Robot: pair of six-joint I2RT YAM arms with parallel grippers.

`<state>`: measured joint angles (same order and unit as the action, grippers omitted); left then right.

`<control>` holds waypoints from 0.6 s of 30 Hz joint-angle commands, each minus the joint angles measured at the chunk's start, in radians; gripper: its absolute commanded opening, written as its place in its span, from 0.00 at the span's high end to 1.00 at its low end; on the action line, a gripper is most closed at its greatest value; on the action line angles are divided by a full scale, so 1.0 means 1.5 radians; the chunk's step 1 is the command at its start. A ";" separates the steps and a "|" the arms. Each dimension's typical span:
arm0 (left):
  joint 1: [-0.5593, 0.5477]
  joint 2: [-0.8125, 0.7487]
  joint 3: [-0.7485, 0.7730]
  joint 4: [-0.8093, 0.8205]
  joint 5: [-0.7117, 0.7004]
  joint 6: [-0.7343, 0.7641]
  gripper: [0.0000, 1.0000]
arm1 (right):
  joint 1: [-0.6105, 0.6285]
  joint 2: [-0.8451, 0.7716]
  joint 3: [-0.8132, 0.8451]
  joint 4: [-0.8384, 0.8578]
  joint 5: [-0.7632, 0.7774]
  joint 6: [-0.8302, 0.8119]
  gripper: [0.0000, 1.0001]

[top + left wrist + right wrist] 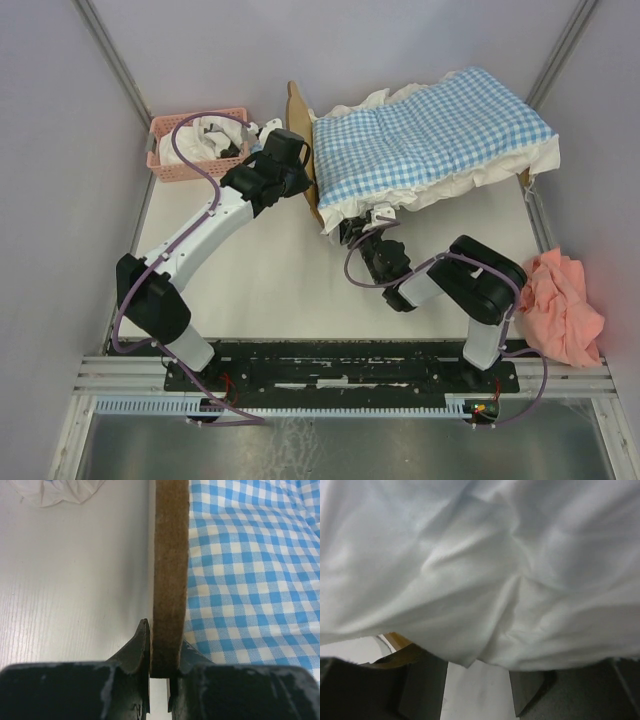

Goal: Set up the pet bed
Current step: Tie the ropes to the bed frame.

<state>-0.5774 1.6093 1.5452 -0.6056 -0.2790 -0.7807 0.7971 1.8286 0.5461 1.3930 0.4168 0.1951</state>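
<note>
At the far left of the surface point(270, 290), a pink basket point(195, 150) with white cloth in it was seen, well apart from the work. To its right, the left end effector point(166, 641) was pressed onto the upright headboard point(170, 555), whose edge was pinched between the two fingers. The bed point(298, 105) was placed at the far middle of the surface. It was almost wholly covered by the gingham bedding point(430, 130), which was draped loosely and hung over the near side. Under that overhang the right end effector point(477, 675) was found with fingers spread. The white ruffle point(485, 580) was laid across them and nothing was seen clamped. A sliver of wood was visible just beside its left finger. A pink cloth point(562, 300) was heaped at the far right.

The step was judged to be the seating of the bedding inside the bed. It would be done well if the headboard were held firm and square, so that the bed was not dragged. The ruffle would best be gathered close to the wood and eased inward and down, not pulled towards the near edge, which could strip the bedding off.
</note>
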 commanded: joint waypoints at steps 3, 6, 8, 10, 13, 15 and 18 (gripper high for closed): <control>0.008 -0.038 0.071 0.106 0.098 -0.212 0.97 | 0.003 0.040 0.057 0.032 0.055 -0.010 0.47; 0.008 -0.038 0.072 0.105 0.098 -0.210 0.97 | 0.003 0.053 0.075 0.032 0.065 -0.010 0.51; 0.009 -0.037 0.073 0.106 0.098 -0.210 0.97 | 0.003 0.058 0.081 0.032 0.068 -0.009 0.58; 0.009 -0.036 0.073 0.107 0.097 -0.210 0.97 | 0.004 0.058 0.080 0.032 0.070 -0.011 0.76; 0.009 -0.036 0.072 0.113 0.098 -0.210 0.97 | 0.005 0.054 0.064 0.032 0.063 -0.019 0.98; 0.010 -0.039 0.065 0.121 0.094 -0.211 0.97 | 0.004 0.050 0.047 0.032 0.049 -0.016 0.98; 0.010 -0.044 0.049 0.144 0.084 -0.220 0.97 | 0.005 0.053 0.026 0.032 0.024 -0.007 0.98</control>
<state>-0.5770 1.6093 1.5570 -0.6189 -0.2775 -0.7967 0.7986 1.9144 0.6216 1.3987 0.4919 0.1783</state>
